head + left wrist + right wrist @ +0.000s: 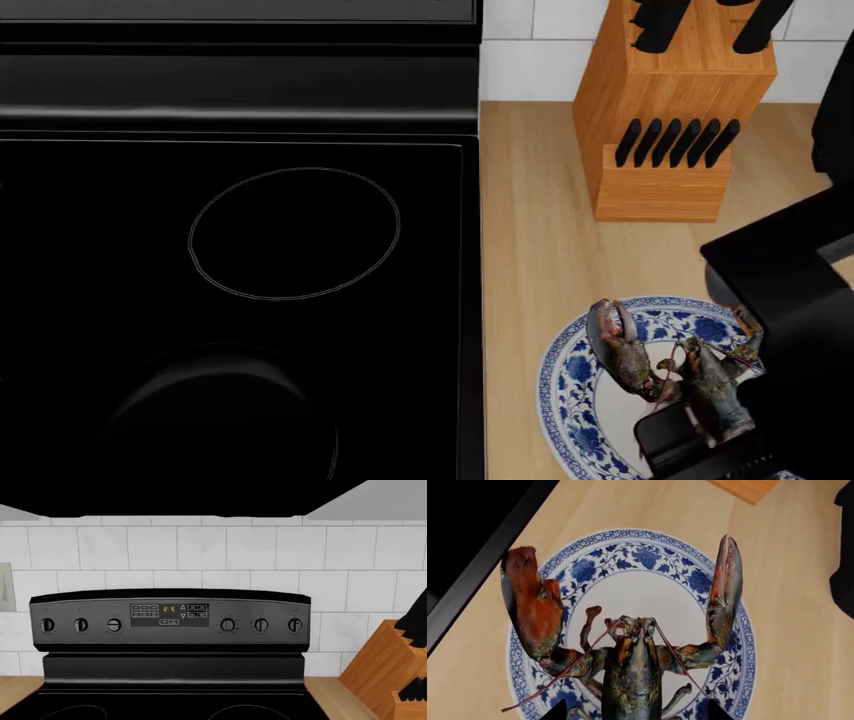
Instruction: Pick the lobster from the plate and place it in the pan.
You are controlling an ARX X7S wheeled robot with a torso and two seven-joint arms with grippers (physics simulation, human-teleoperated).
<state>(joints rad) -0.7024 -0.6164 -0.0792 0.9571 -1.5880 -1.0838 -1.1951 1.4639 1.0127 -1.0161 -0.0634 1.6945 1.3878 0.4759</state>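
Observation:
The lobster (634, 670) lies on the blue-and-white plate (647, 555), claws spread toward the rim. In the head view the lobster (667, 365) and the plate (567, 375) sit on the wooden counter to the right of the stove. My right gripper (635, 712) is open just over the lobster's body, one fingertip (557, 712) on each side with gaps, not touching. It shows as a black mass in the head view (707, 440). The black pan (207, 405) sits on the stovetop at the front left, barely distinct. My left gripper is out of view.
A wooden knife block (674, 110) stands on the counter behind the plate and also shows in the left wrist view (390, 670). A burner ring (294, 232) lies behind the pan. The stove's control panel (170, 615) and a white tiled wall rise at the back.

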